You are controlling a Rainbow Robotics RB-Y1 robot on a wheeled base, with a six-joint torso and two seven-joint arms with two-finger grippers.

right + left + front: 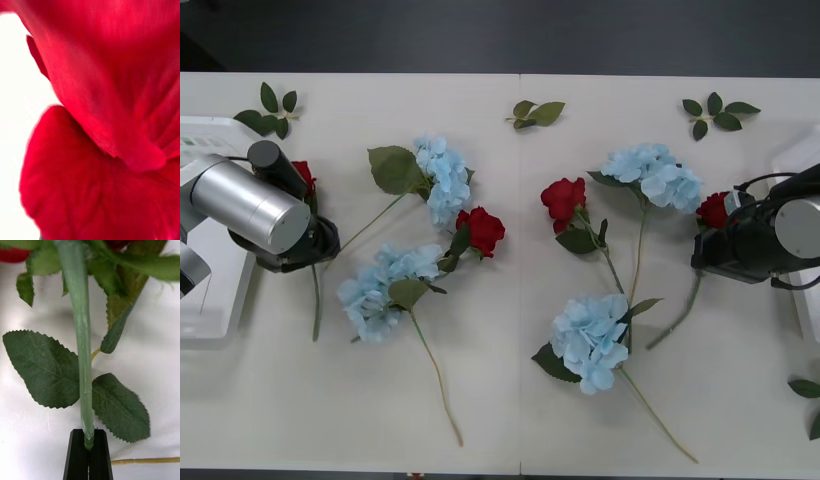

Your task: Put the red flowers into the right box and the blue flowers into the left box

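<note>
Clamped on a rose stem, the left gripper (pixel 89 450) has its black fingers pressed together around the thin green stalk (pixel 83 352), pinching it partway along, with two broad serrated leaves (pixel 45 369) spreading to either side beyond the grip. The risk is plain: with so thin a stem inside the fingers, the stalk may slip out or swing once lifted, and the leaves could snag on the left box (pixel 220 320) lying just past the arm at about 8 o'clock. In the front view this gripper (pixel 308 240) sits at the table's 9 o'clock side, its silver forearm slanting in from the left edge, the red bloom (pixel 302 175) peeking out just above it. The right gripper (pixel 715 245) is low at 3 o'clock, hard against another of the red flowers (pixel 713 208); its wrist camera is pressed up to red petals (pixel 97 123), and whether its fingers are closed cannot be told. A blind grab there could crush the bloom or miss the stem (pixel 685 310). The right box (pixel 808 300) shows as a sliver at the far right edge. Blue flowers (pixel 592 340) and two more roses (pixel 480 230) lie between the arms.
</note>
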